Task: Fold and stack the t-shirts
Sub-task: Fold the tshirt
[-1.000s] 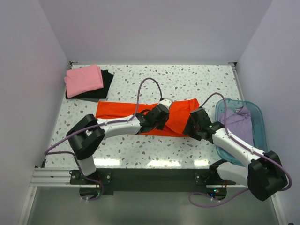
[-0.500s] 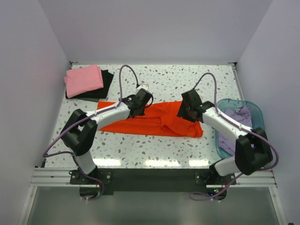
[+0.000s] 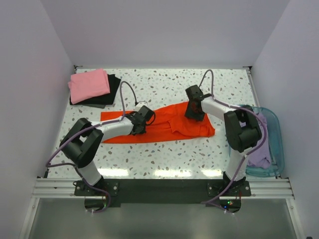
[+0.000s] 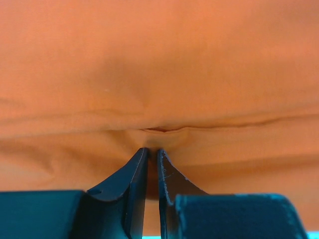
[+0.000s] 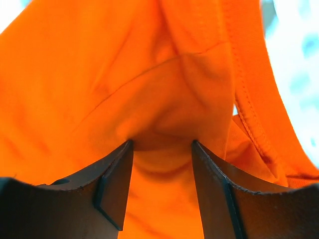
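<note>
Bright orange-red shirt (image 3: 164, 130), pink shirt (image 3: 88, 84), speckled table (image 3: 199, 159)

Five t-shirts (orange (image 3: 164, 127), pink (image 3: 88, 84), black (image 3: 113, 89), grey-green, lavender (image 3: 259, 157)) and one basket (image 3: 277, 149).

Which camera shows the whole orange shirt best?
The top external view: only it shows the orange shirt end to end, lying in a long strip. Both wrist views show just close-up patches of wrinkled orange cloth.

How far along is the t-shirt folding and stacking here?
Done: pink shirt lies folded on the black and grey-green shirts, far left corner. In hand: orange-red shirt, a long band mid-table, left claw pinching a fold, right claw open against it. Left: lavender shirt, heaped in the blue basket.
</note>
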### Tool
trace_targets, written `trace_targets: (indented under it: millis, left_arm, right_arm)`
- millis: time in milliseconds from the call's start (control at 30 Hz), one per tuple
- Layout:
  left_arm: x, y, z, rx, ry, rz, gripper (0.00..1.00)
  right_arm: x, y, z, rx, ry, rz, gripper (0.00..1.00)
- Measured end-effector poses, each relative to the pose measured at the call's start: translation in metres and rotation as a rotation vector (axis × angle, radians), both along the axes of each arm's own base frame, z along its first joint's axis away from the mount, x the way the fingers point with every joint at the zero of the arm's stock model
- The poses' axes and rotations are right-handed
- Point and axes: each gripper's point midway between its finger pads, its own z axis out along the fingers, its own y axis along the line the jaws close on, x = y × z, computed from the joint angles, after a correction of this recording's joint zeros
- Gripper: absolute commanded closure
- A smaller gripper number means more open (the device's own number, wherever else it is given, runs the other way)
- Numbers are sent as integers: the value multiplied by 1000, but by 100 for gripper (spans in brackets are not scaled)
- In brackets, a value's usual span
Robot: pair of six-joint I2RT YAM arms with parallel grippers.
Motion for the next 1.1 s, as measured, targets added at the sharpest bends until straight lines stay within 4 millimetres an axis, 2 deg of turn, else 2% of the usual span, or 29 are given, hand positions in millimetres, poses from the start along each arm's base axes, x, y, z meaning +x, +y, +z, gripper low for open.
trace_targets:
  millis: [133,200,233,333,433,500,567,600,667,767,900,967,1033,1100]
  left_arm:
    - [-17,-5,-1,-84,9,27,82]
    - [-26,-16,-1,-121,14,26,82]
    - [-30,-23,-1,-136,15,20,81]
    - [-54,-67,0,-234,34,-39,77]
    - [-77,-118,3,-366,83,-111,69]
    - [-82,-145,6,-436,115,-145,61]
    - [-79,-161,11,-470,130,-169,54]
    - [-76,-167,15,-482,130,-181,52]
    - [-68,-177,28,-499,109,-208,50]
    - [-57,-183,53,-516,52,-243,50]
    - [-44,-161,86,-491,-34,-244,57]
    - [-36,-147,96,-454,-79,-232,60]
    - [-31,-134,95,-407,-94,-223,65]
    - [-33,-123,83,-355,-84,-223,69]
  right_arm:
    - [48,13,1,-12,-18,35,43]
    - [77,23,2,-17,-31,72,42]
    - [89,27,3,-22,-37,88,38]
    - [136,47,6,-14,-82,159,31]
    - [170,67,10,7,-122,248,21]
    - [189,79,12,21,-149,301,14]
    - [201,89,15,33,-176,344,10]
    - [204,92,16,32,-184,362,5]
    - [204,93,16,30,-184,387,1]
    - [199,90,18,16,-180,401,1]
    - [188,79,34,-13,-171,376,2]
    - [178,71,53,-23,-182,349,7]
    - [166,63,70,-29,-188,321,13]
    - [157,59,84,-24,-205,302,17]
